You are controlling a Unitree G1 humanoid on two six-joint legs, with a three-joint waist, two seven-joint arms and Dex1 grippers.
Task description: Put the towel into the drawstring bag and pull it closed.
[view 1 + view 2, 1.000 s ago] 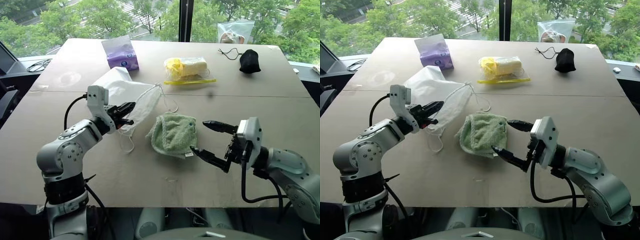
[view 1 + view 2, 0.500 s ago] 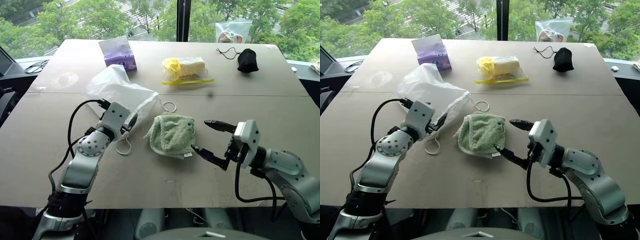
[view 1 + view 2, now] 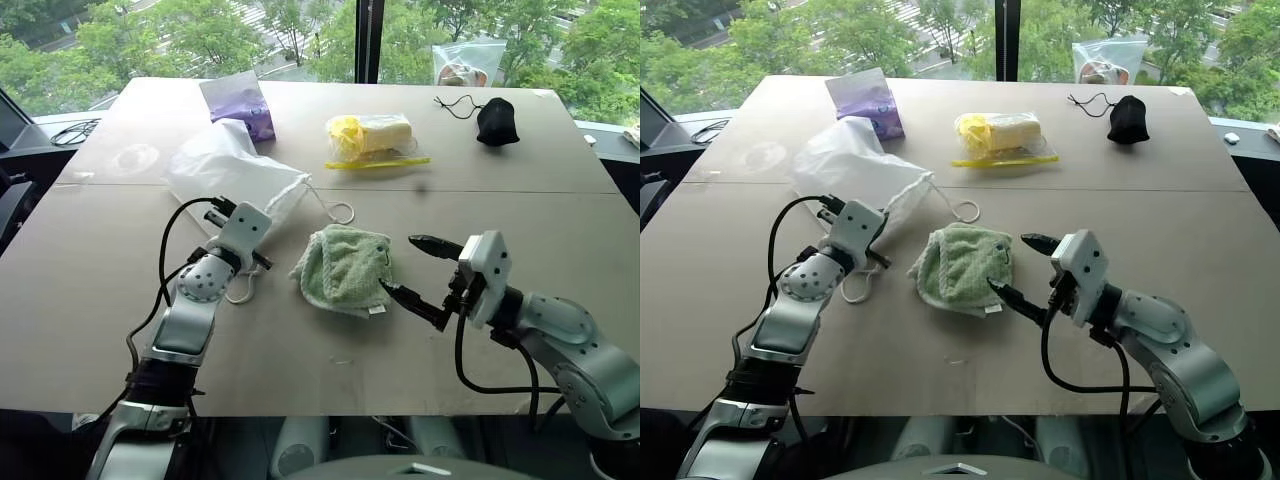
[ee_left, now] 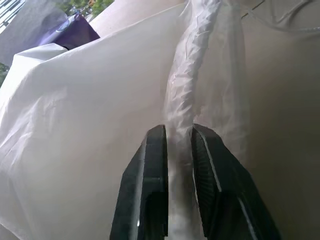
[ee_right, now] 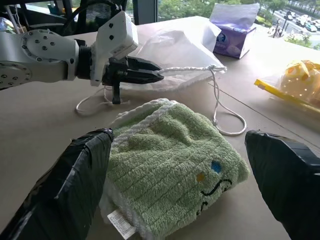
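The pale green towel [image 3: 345, 268] lies folded in the middle of the table, its white tag toward me. Left of it lies the translucent white drawstring bag [image 3: 225, 170], mouth toward the towel, with one white cord loop [image 3: 340, 212] trailing beside it. My left gripper [image 4: 179, 132] points level and is shut on the bag's gathered mouth hem; the right wrist view shows it [image 5: 157, 76] just beyond the towel. My right gripper [image 3: 400, 263] stands open at the towel's right edge, one finger [image 5: 75, 185] on each side of the cloth.
At the back of the table [image 3: 560, 210] are a purple packet [image 3: 238, 103], a yellow item in clear plastic [image 3: 375, 135] and a small black pouch [image 3: 497, 120]. A clear plastic bag [image 3: 470, 62] stands at the far edge by the window.
My left wrist has rolled and sunk toward the table; its gripper let go and shut again on the bag's mouth hem. The right gripper has crept closer to the towel.
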